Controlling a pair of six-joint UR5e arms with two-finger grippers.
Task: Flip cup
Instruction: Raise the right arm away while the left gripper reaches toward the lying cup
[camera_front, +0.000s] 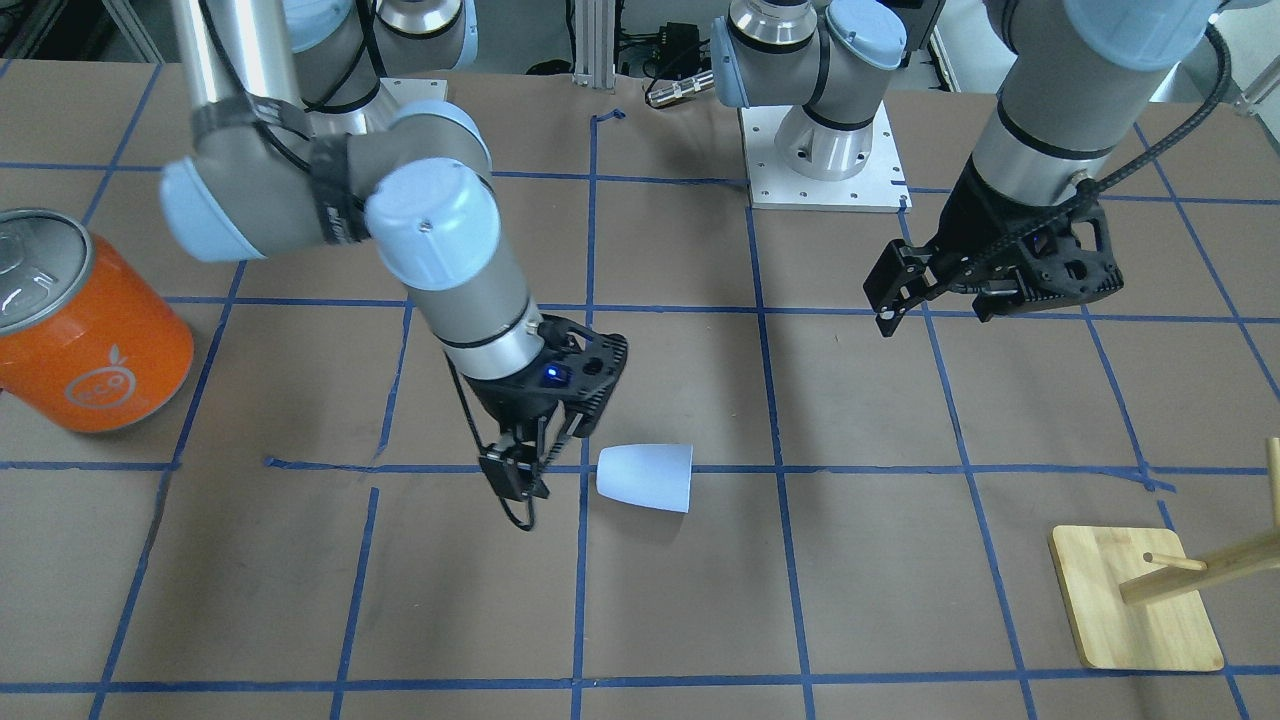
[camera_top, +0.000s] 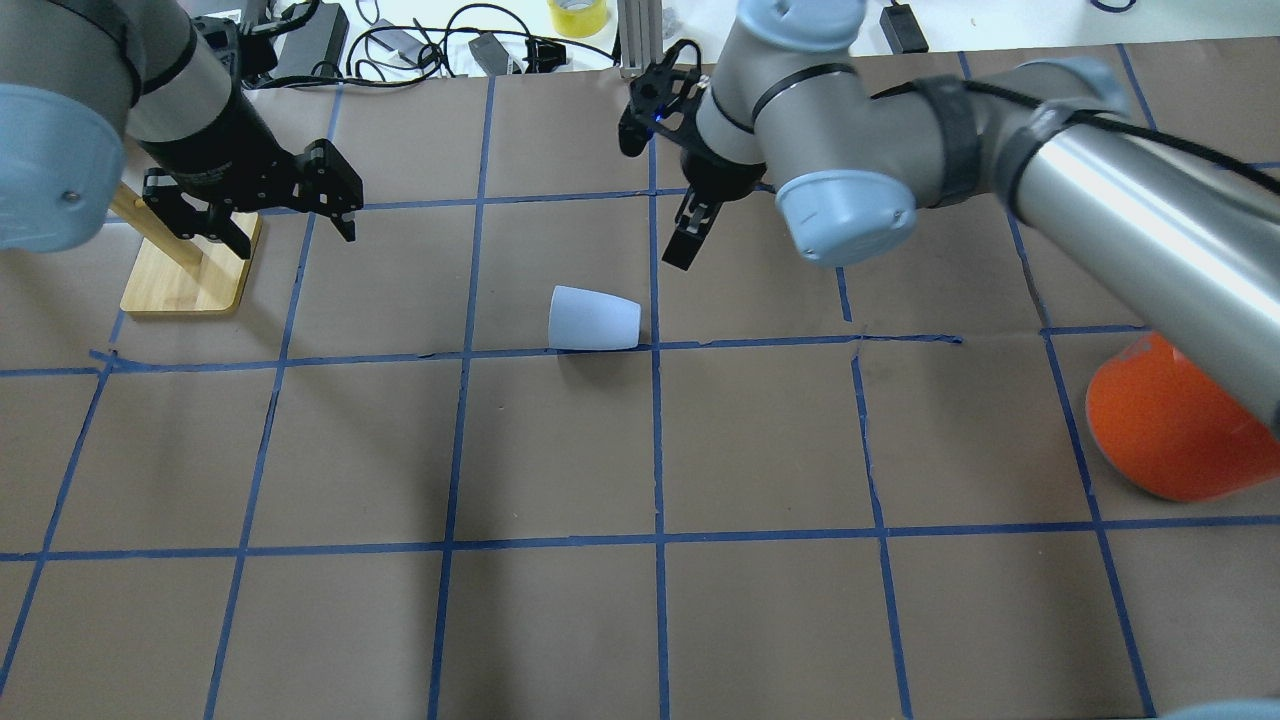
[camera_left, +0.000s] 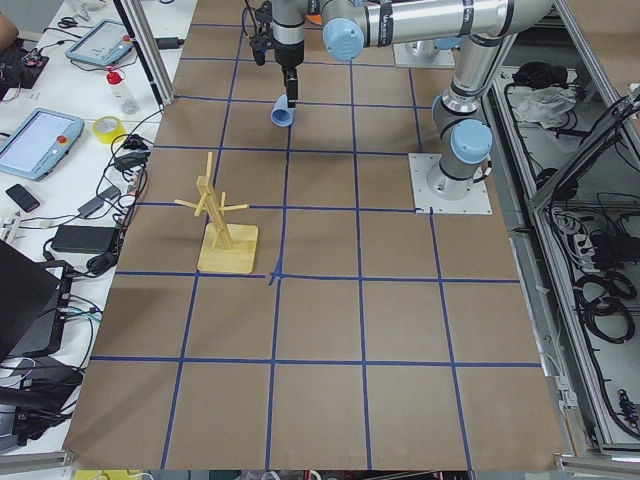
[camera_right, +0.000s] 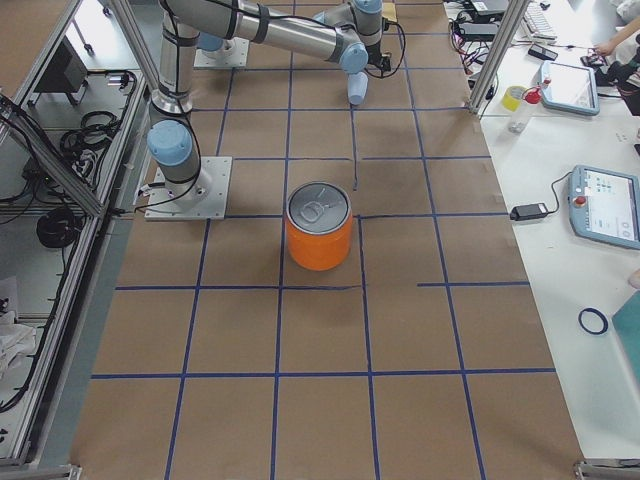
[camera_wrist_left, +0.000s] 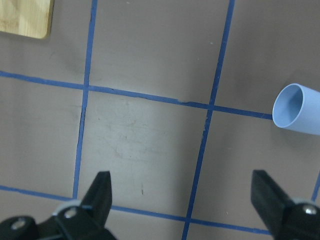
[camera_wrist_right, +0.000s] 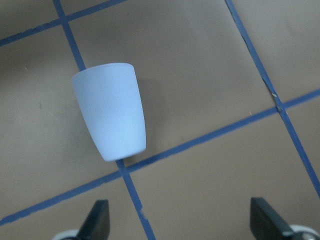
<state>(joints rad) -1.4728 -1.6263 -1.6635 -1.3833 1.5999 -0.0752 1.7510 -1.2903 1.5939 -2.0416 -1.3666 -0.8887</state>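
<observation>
The pale blue-white cup (camera_top: 593, 318) lies on its side on the brown table, on a blue tape line. Its mouth points towards my left side and its rounded base towards my right gripper. It also shows in the front view (camera_front: 645, 477), the left wrist view (camera_wrist_left: 297, 110) and the right wrist view (camera_wrist_right: 111, 112). My right gripper (camera_top: 690, 235) is open and empty. It hovers high above the table, off to the side of the cup's base (camera_front: 515, 485), without touching it. My left gripper (camera_top: 290, 232) is open and empty, well off to the cup's left, above the table (camera_front: 935, 312).
A big orange can with a silver lid (camera_front: 90, 330) stands at my right side of the table (camera_top: 1170, 430). A wooden peg stand on a square base (camera_top: 185, 275) (camera_front: 1135, 610) is under my left arm. Cables and tape rolls lie beyond the table's far edge.
</observation>
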